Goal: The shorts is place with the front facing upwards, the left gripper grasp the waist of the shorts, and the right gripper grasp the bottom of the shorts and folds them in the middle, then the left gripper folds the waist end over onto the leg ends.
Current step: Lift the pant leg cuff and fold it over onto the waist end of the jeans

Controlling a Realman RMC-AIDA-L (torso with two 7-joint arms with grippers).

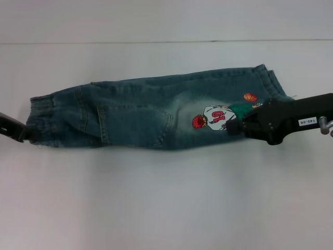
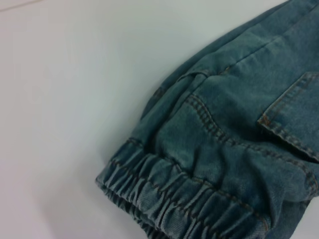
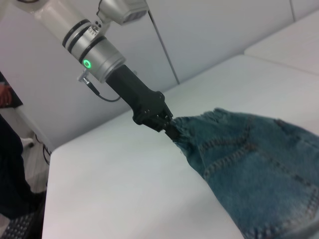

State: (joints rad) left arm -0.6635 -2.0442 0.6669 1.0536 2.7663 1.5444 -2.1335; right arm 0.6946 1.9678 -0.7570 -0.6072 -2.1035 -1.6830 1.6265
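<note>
Head view: left end effector point(image 1: 25, 134) grips the shorts at waist point(image 1: 39, 120), right end effector point(image 1: 237, 126) is empty above the bottom.

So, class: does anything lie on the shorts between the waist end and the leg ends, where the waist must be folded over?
Nothing visible does. The shorts lie folded lengthwise; left gripper grips the waist, and only the right gripper sits at the leg ends.

Left hand point(image 1: 23, 133): largely cut off by the head view's edge, its fingertips hidden in the waist point(image 1: 39, 120). Right hand point(image 1: 240, 126): fingertips in view above the shorts point(image 1: 151, 112), covering part of the cartoon print point(image 1: 216, 117). Bottom of the shorts point(image 1: 270, 80): partly hidden.
</note>
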